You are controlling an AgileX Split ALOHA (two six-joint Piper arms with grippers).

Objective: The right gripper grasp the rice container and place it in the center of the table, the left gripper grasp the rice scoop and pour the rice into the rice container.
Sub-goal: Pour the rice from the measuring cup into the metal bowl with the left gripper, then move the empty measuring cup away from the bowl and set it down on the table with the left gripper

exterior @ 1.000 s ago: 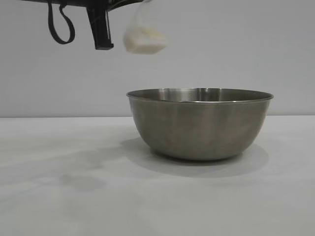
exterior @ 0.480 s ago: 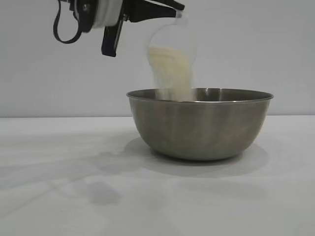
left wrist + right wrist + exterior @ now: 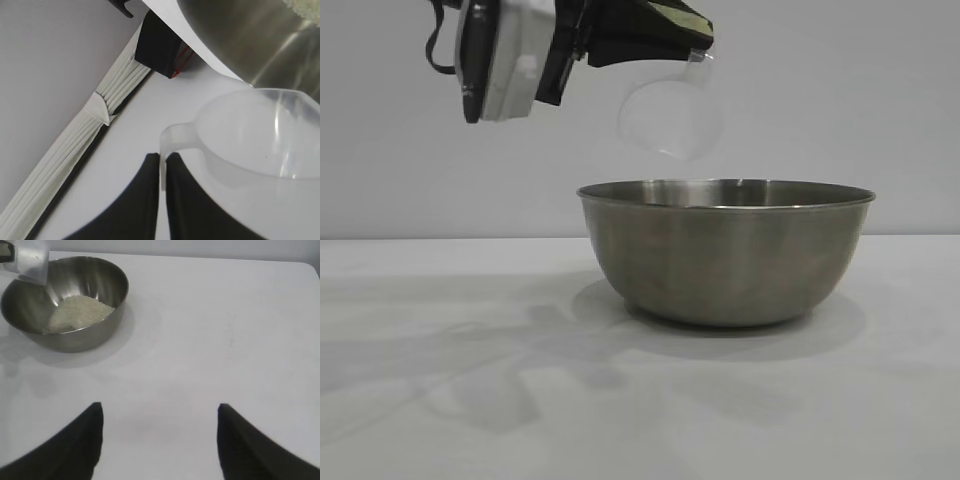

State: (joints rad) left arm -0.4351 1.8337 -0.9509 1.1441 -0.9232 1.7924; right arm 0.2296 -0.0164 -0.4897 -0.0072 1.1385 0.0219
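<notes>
The steel rice container (image 3: 725, 250) stands on the white table (image 3: 440, 400). In the right wrist view the rice container (image 3: 95, 335) holds a heap of rice (image 3: 80, 312). My left gripper (image 3: 162, 157) is shut on the thin handle of the clear rice scoop (image 3: 260, 135). It holds the rice scoop (image 3: 670, 115) tipped over above the container's left rim, and the scoop looks empty. My right gripper (image 3: 160, 407) is open and empty above bare table, well away from the container; it is out of the exterior view.
In the left wrist view a pleated white cloth edge (image 3: 65, 165) and a black block (image 3: 160, 50) show beyond the container. The left arm's white wrist housing (image 3: 505, 60) hangs at the upper left of the exterior view.
The left gripper came down and rotated, tipping the scoop over the container. The rice poured out into the container, and the scoop now looks empty.
</notes>
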